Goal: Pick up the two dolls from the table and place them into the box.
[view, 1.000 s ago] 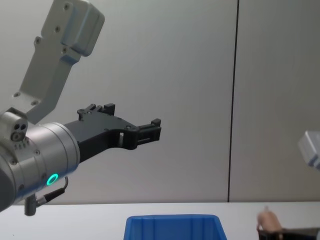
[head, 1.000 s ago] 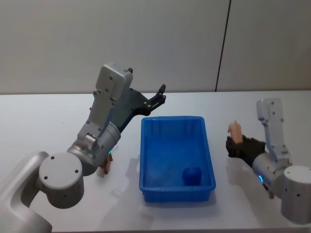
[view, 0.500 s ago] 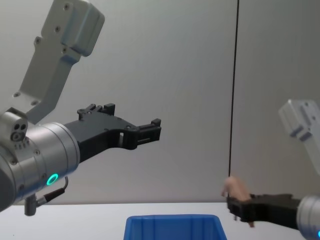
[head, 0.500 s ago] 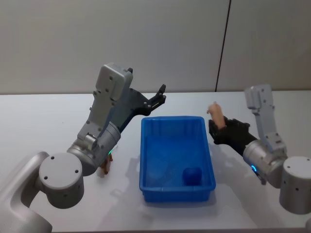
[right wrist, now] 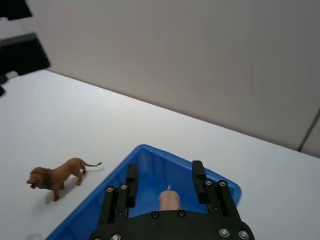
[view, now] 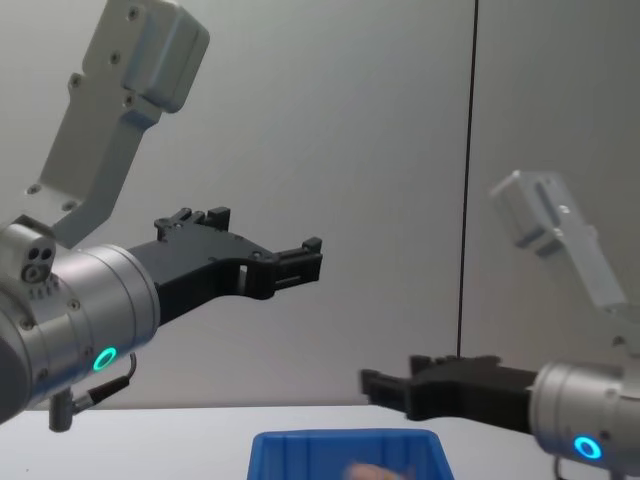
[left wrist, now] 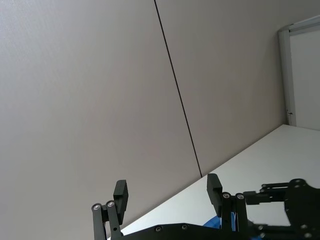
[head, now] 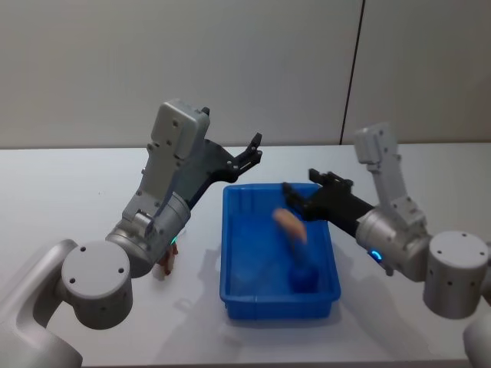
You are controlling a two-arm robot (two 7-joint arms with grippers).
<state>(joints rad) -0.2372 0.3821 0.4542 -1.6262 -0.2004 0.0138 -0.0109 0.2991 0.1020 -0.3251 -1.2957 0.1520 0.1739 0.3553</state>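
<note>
We see a pale, blurred doll (head: 290, 224) in the blue box (head: 224, 247) below the right gripper (head: 301, 188), its fingers (right wrist: 198, 175) spread, empty; left gripper (head: 255, 147) above the box, likewise open.

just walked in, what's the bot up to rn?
It's loading dolls into the blue box. The right gripper hangs open over the box, and a pale doll shows blurred right under it, within the box's outline, apparently mid-drop. A dark blue lump lies at the box's near end; can't tell what it is. The left gripper is held up, open and empty. A brown lion toy stands on the table left of the box.
</note>
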